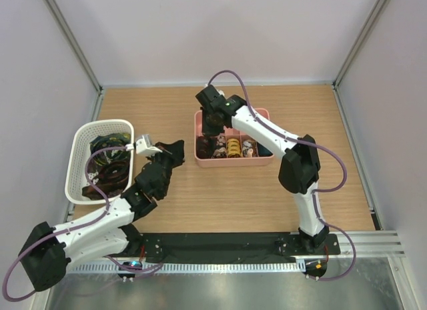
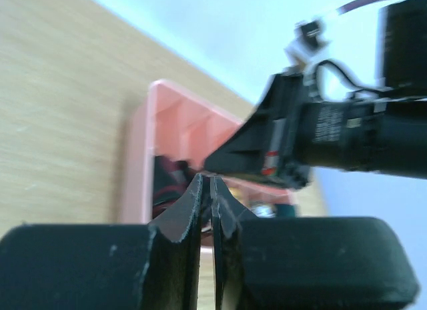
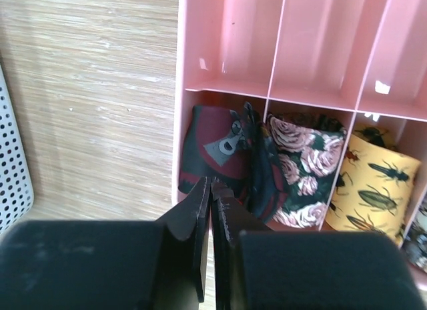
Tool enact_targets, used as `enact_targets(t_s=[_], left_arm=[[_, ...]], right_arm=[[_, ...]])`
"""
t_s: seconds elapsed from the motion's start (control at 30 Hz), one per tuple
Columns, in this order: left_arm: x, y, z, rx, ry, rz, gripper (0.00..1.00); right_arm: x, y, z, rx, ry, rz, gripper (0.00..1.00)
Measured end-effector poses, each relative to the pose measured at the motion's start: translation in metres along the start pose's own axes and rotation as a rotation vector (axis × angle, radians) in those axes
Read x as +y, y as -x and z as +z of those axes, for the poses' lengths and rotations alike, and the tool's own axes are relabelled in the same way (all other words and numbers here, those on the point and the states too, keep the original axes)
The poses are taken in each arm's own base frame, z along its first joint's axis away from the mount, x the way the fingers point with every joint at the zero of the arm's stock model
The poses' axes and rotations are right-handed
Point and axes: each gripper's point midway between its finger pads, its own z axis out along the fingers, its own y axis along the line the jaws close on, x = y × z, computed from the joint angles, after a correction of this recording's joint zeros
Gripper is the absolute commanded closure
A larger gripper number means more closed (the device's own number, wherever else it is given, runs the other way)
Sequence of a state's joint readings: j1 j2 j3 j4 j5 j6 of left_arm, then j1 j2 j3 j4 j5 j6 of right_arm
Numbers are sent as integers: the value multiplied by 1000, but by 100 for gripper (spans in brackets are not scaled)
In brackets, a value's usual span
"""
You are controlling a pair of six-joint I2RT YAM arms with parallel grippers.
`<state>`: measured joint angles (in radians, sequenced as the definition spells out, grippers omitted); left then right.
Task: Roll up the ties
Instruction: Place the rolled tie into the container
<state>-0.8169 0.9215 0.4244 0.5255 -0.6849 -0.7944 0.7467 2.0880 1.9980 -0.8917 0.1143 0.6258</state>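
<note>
The right end effector [image 3: 211, 187] is clenched with nothing visible between its fingers, hanging over the pink divided tray [image 3: 227, 50]. In that tray, a dark red rolled tie [image 3: 210, 147], a rose-print coil [image 3: 303, 170] and a yellow beetle-print coil [image 3: 370, 187] fill adjacent compartments. The left end effector [image 2: 208, 190] is likewise clenched and empty above the tabletop [image 1: 200, 197], near the white basket [image 1: 75, 157] holding further ties [image 1: 107, 163].

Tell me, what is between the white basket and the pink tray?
The left gripper, jaws shut, hangs over the wooden table between the white basket and the pink tray, seen in the top view.
</note>
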Motion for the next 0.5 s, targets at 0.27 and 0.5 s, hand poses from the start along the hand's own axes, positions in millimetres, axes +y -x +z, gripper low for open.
enact_targets(t_s=[0.27,0.5], left_arm=[[44,-19,-8,119,173,155,91],[58,-24,-12,150,216,203,91]], right_arm=[[7,-24,29,56,4,-24,92],[5,-63,45,105,-26,-67,94]])
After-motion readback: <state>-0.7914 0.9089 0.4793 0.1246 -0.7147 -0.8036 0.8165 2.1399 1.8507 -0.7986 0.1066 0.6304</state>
